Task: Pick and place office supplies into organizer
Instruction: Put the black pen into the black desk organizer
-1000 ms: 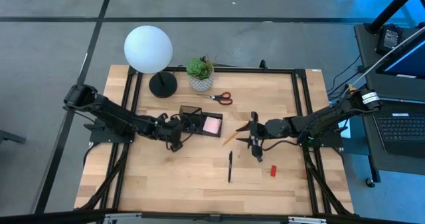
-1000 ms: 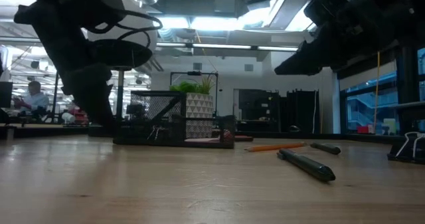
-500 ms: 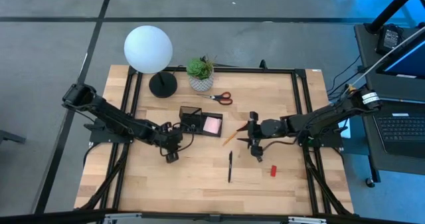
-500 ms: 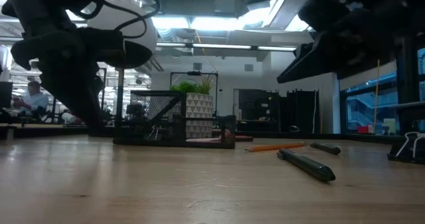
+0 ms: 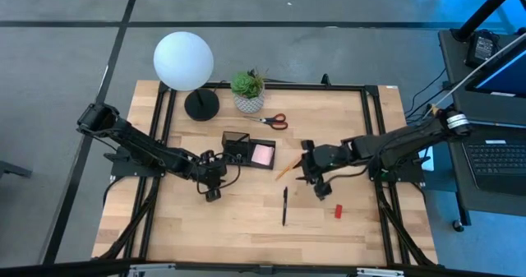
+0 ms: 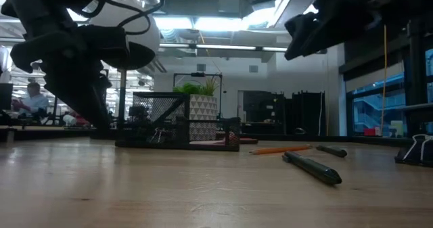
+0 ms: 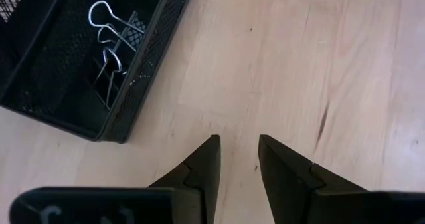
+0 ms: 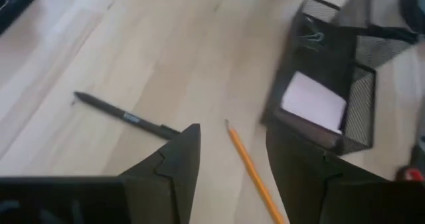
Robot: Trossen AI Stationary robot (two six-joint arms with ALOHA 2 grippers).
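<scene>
Two grippers, both empty. Left gripper (image 5: 212, 186): fingers narrowly parted over bare wood just near-left of the organizer (image 5: 248, 150), which holds binder clips (image 7: 109, 41) and a pink pad (image 5: 262, 154). Right gripper (image 5: 306, 163): fingers part open, beside the orange pencil (image 5: 283, 171). Pen (image 5: 284, 206) and red block (image 5: 338, 211) lie on open table nearer the front edge.

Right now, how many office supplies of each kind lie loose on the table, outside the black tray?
Black pens: 2
Orange pencil: 1
Red-handled scissors: 1
Small red block: 1
Binder clip: 1
Total: 6
</scene>
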